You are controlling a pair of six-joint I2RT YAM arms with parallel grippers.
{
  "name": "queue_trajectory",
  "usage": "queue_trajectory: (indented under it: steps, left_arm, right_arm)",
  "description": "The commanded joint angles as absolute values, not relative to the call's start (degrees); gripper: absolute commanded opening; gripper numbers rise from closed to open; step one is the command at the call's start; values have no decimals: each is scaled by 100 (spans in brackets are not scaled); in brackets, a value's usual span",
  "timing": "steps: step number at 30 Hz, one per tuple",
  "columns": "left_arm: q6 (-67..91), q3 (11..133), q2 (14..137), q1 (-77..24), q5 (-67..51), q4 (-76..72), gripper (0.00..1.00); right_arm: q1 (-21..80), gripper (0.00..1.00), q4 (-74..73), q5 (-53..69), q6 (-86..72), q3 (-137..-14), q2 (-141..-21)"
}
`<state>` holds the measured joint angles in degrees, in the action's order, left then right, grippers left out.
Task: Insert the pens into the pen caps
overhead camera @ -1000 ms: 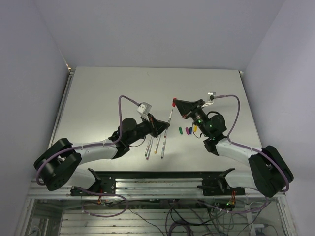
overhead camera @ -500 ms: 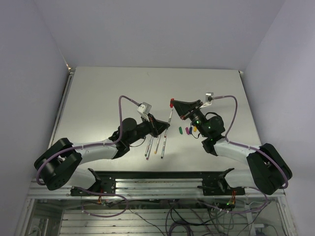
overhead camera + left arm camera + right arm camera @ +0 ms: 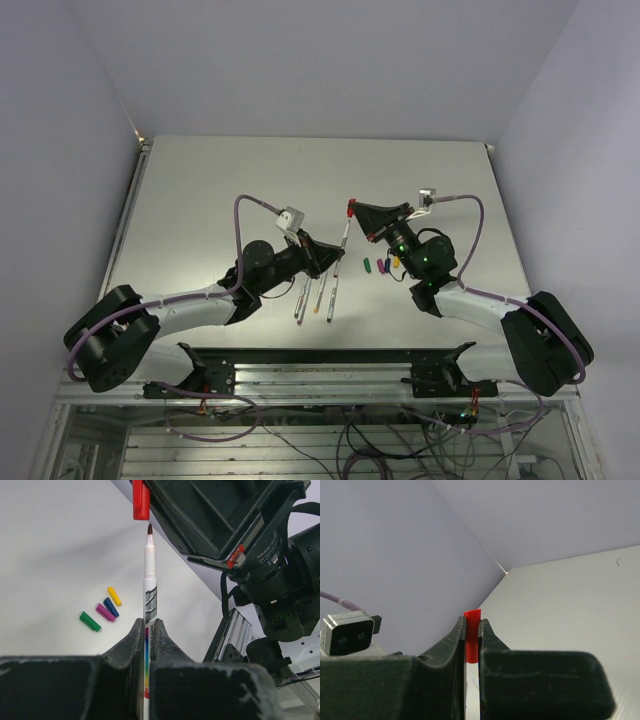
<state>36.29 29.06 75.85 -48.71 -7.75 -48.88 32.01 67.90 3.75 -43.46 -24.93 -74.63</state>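
Note:
My left gripper [image 3: 336, 256] is shut on a silvery pen [image 3: 149, 590] and holds it upright above the table, dark red tip up. My right gripper [image 3: 354, 211] is shut on the red cap [image 3: 141, 500], which sits just above the pen tip with a small gap between them. In the right wrist view the red cap [image 3: 472, 630] is pinched between the jaws, and the pen's white shaft [image 3: 472, 690] shows below it. Green [image 3: 90, 621], magenta [image 3: 105, 612], blue [image 3: 111, 607] and yellow [image 3: 114, 595] caps lie together on the table.
Four more pens [image 3: 319, 296] lie side by side on the table under the left gripper. The loose caps [image 3: 381, 266] lie under the right arm. The metal frame [image 3: 330, 360] runs along the table's near edge.
My right gripper has shifted the red cap slightly left. My left wrist has risen a little, so the pen tip now lines up just under the cap.

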Motion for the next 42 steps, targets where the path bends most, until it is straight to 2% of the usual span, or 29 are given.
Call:
queue_trajectory:
  steps: [1, 42]
  left_arm:
    - [3533, 2857, 7495, -4900, -705, -5221, 7]
    - [3489, 2839, 7585, -4900, -671, -5230, 7]
  right_arm:
    - [3250, 0, 6995, 287, -4244, -2408, -7410]
    - [3314, 0, 7307, 334, -4429, -2352, -7554]
